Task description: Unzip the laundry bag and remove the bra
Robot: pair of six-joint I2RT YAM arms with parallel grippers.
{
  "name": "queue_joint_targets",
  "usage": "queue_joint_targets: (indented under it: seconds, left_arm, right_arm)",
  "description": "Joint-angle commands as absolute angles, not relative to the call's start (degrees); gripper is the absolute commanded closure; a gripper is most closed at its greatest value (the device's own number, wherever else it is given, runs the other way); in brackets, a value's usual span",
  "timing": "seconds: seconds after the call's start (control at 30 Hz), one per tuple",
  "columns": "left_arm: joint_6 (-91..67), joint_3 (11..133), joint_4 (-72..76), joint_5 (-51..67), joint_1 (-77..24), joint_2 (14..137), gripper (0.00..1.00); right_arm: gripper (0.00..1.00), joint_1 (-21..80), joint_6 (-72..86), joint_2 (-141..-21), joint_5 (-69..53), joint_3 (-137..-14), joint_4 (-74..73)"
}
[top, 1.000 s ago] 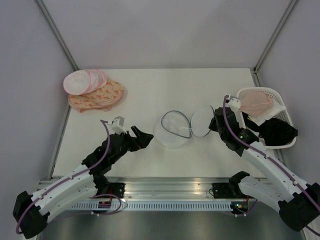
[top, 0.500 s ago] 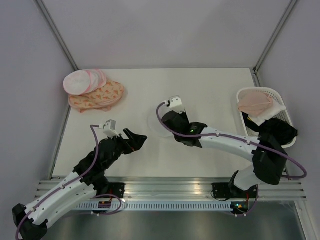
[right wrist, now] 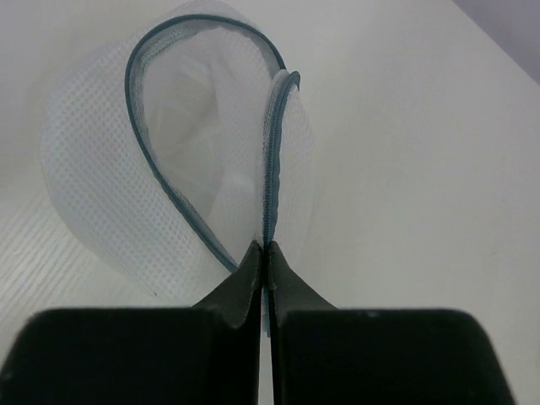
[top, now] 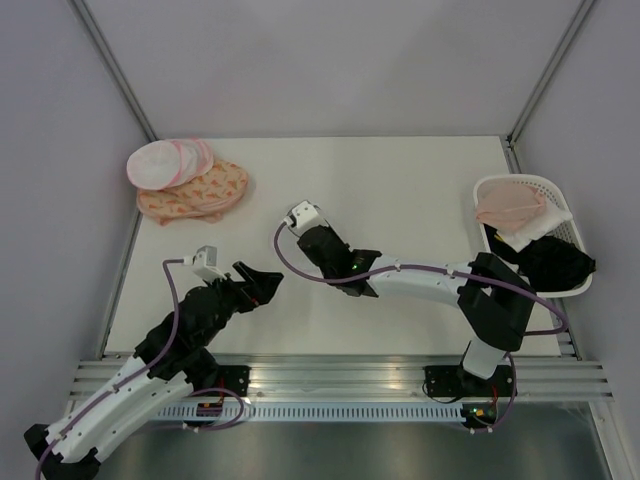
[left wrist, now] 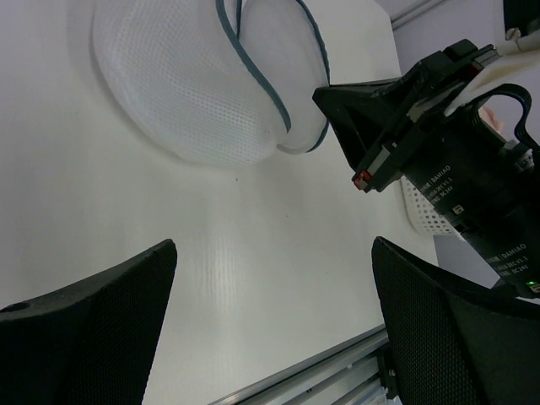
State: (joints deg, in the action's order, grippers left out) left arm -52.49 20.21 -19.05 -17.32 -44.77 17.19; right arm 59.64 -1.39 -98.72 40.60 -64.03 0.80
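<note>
The laundry bag [right wrist: 101, 194], white mesh with a grey-blue zipper rim, gapes open and looks empty. My right gripper [right wrist: 267, 249] is shut on its zipper rim. In the top view the right gripper [top: 322, 248] sits left of the table's centre and I cannot make out the bag under it. The left wrist view shows the bag [left wrist: 194, 93] beside the right gripper [left wrist: 337, 97]. My left gripper [top: 255, 283] is open and empty, a little left of the bag, and its wide-apart jaws also show in its own wrist view [left wrist: 272, 253]. The peach-pink bra [top: 510, 208] lies in the white basket [top: 530, 180].
The basket at the right edge also holds a white cloth [top: 548, 225] and black garments [top: 555, 262]. Stacked white rounds with pink edges [top: 160, 163] and an orange-patterned peach cloth [top: 195, 192] lie at the back left. A metal rail runs along the near edge.
My right arm has swung left across the table from beside the basket, dragging the bag along by its rim. My left arm has drawn back a little towards the left.
</note>
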Motion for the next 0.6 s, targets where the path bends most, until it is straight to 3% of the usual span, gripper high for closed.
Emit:
queue_joint_targets:
  seconds: [0.0, 0.13, 0.17, 0.3, 0.43, 0.57]
  left_arm:
    - [-54.23, 20.39, -21.7, -20.04, -44.91, 15.74, 0.0]
    - [-54.93, 20.57, -23.11, -20.92, -44.91, 14.42, 0.0]
    - [-54.93, 20.48, -23.29, -21.0, -44.91, 14.24, 0.0]
    - [-55.54, 20.48, -24.17, -21.79, -44.91, 13.97, 0.0]
    - [-55.72, 20.39, -24.43, -22.5, -44.91, 14.15, 0.0]
    - [-55.37, 20.57, -23.74, -23.12, -44.91, 15.38, 0.0]
  right_arm:
    - [0.98, 60.21, -4.92, -95.54, 28.41, -63.02, 6.33]
    - [0.8, 60.12, -4.83, -96.32, 16.89, -64.77, 2.92]
    - [0.7, 59.94, -4.66, -96.5, 12.96, -65.21, 2.29]
    - [0.54, 59.5, -3.52, -94.93, 0.2, -63.55, 1.76]
    - [0.46, 58.71, -2.29, -91.15, -8.16, -61.18, 0.18]
    - [0.44, 58.36, -0.36, -84.48, -5.2, -57.67, 0.18]
